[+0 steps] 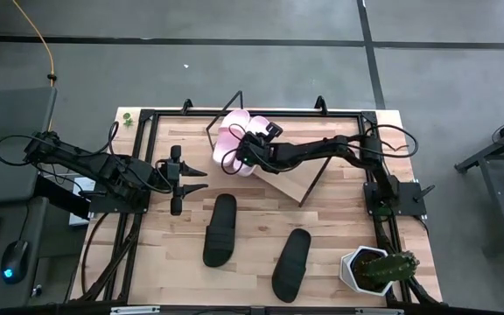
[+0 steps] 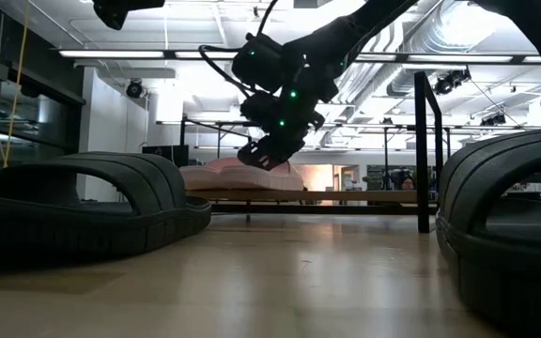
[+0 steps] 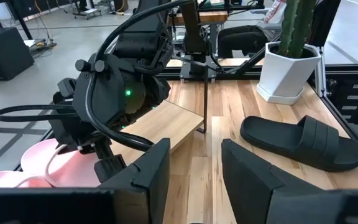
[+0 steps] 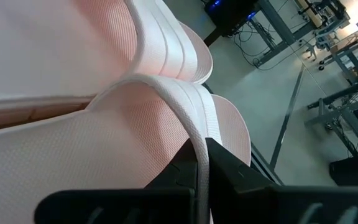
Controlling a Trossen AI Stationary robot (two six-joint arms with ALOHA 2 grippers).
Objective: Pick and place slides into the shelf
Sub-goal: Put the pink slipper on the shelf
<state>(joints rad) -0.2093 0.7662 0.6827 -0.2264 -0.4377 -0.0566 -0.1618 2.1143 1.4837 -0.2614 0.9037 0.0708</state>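
We are reaching our right arm across the far side of the table, and our right gripper (image 1: pixel 245 150) is sitting over the tilted light-wood shelf board on its thin black wire frame (image 1: pixel 285 182). Two pale pink foam slide sandals are lying side by side on the upper end of that board; the nearer pale pink slide (image 4: pixel 135 149) is the one we are gripping, with our dark fingers (image 4: pixel 229 168) closing on either side of its broad ribbed strap. The second pale pink slide (image 4: pixel 104 43) is lying just beside it, the two touching along their edges. From table height, the right gripper (image 2: pixel 272 150) is pointing down onto the pink pair resting on the board.

Our left arm is waiting on the left side of the table, its left gripper (image 1: pixel 192 179) pointing toward the middle with its fingers (image 3: pixel 148 174) spread apart and holding nothing.

Two black moulded slide sandals are lying on the wooden tabletop (image 1: pixel 182 271) in front of the shelf, well apart from it: one black slide (image 1: pixel 220 229) near the centre and the other black slide (image 1: pixel 291 263) to its right, closer to the front edge. A white hexagonal pot with a green cactus (image 1: pixel 374 269) is standing at the front right corner.
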